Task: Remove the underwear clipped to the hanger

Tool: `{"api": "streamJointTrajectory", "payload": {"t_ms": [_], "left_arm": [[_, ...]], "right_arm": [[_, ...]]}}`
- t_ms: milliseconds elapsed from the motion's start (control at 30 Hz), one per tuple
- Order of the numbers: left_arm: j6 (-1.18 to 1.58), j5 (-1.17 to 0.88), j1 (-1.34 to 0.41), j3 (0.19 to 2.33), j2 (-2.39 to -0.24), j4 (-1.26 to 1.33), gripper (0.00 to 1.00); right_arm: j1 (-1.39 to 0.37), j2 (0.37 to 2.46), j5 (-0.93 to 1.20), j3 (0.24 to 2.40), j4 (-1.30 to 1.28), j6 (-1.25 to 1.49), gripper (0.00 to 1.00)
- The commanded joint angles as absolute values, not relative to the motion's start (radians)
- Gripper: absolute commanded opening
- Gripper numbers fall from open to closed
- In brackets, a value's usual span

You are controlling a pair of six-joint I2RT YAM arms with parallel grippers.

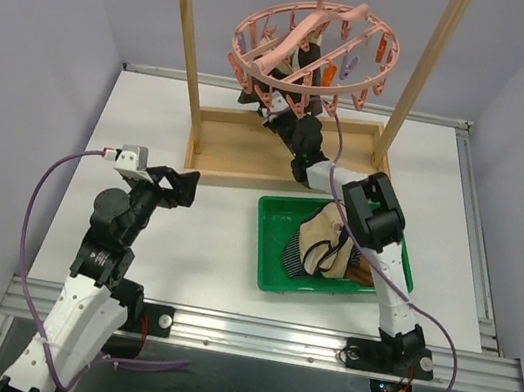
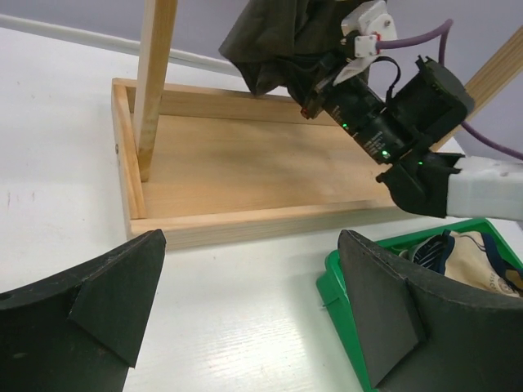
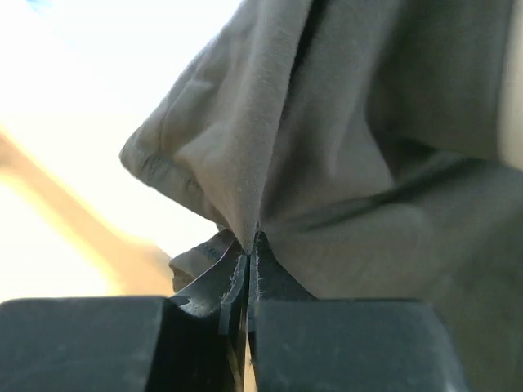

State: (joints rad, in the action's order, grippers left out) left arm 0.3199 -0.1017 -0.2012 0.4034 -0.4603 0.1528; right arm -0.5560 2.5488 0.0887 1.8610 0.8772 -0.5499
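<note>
The pink round hanger (image 1: 313, 48) with dangling clips hangs from the wooden frame's top bar. A dark grey-black underwear (image 1: 297, 82) hangs under it; it also shows in the left wrist view (image 2: 270, 37) and fills the right wrist view (image 3: 343, 139). My right gripper (image 1: 276, 107) reaches up under the hanger and is shut on a fold of this underwear (image 3: 249, 233). My left gripper (image 1: 182, 187) is open and empty over the table, left of the tray; its fingers (image 2: 114, 286) frame bare table. Beige and checked underwear (image 1: 324, 248) lie in the green tray.
The wooden frame (image 1: 191, 52) stands on a wooden base (image 1: 238, 156) at the table's back. A green tray (image 1: 268, 248) sits in front of it, its corner in the left wrist view (image 2: 335, 282). A purple cable (image 1: 333, 138) runs along the right arm.
</note>
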Motion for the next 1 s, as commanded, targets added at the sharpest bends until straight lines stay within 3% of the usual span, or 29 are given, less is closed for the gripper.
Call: {"api": "streamJointTrajectory", "payload": {"t_ms": [0, 367, 667, 967], "left_arm": [[0.321, -0.110, -0.202, 0.419, -0.436, 0.213, 0.99], [0.311, -0.114, -0.202, 0.420, -0.405, 0.221, 0.99], [0.347, -0.161, -0.202, 0.437, -0.365, 0.221, 0.99], [0.462, -0.225, -0.202, 0.494, -0.365, 0.265, 0.99]], "right_arm": [[-0.574, 2.343, 0.369, 1.672, 0.969, -0.492, 0.00], [-0.601, 2.010, 0.699, 1.323, 0.951, -0.410, 0.00], [-0.652, 1.775, 0.770, 1.109, 0.927, -0.285, 0.01], [-0.653, 1.412, 0.756, 0.890, 0.773, -0.285, 0.01]]}}
